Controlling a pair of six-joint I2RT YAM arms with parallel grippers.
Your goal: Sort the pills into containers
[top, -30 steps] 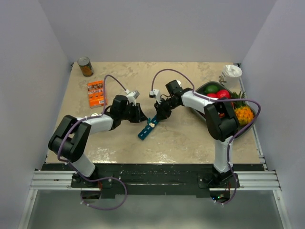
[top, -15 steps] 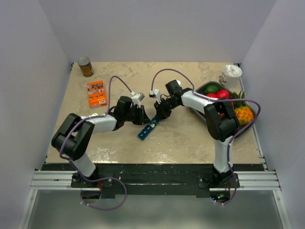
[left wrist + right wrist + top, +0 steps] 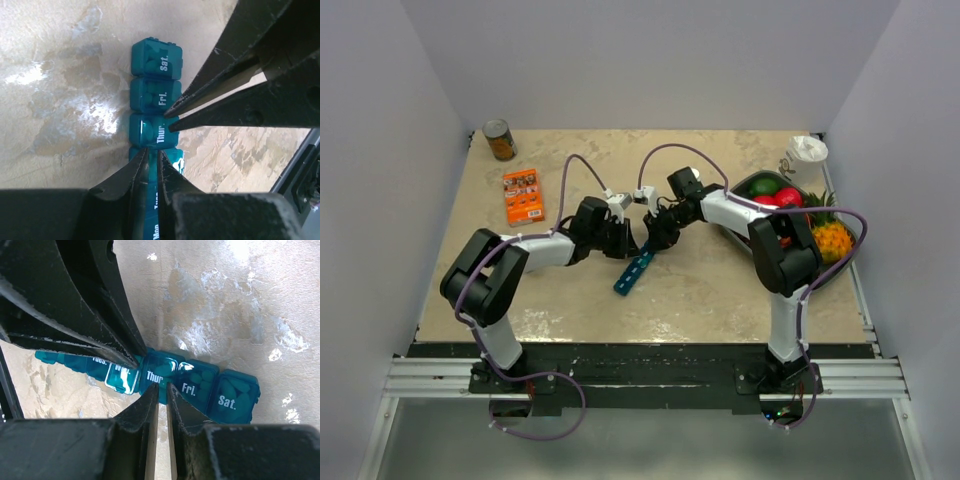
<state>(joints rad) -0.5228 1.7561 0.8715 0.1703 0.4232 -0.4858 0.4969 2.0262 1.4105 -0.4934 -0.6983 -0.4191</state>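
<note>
While both pincers crowd its Thur lid, I see the slim teal-blue plastic strip of 7 lidded compartments [image 3: 633,272] lying mid-way on the beige mottled table [image 3: 720,290]. Left gripper [image 3: 152,151] and right gripper [image 3: 162,388] are each pinched narrow, holding nothing visible. I judge the strip light, stiff and slick: brace its side walls, flick lid tabs.

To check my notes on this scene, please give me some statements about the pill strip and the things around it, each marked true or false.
1. The Sat. compartment is at one end of the containers. True.
2. The Fri. lid stands open. False: it is shut, and pills show through it.
3. The orange box lies in the fruit tray. False: it lies on the table, near the can.
4. The left gripper and the right gripper are both at the containers. True.
</note>
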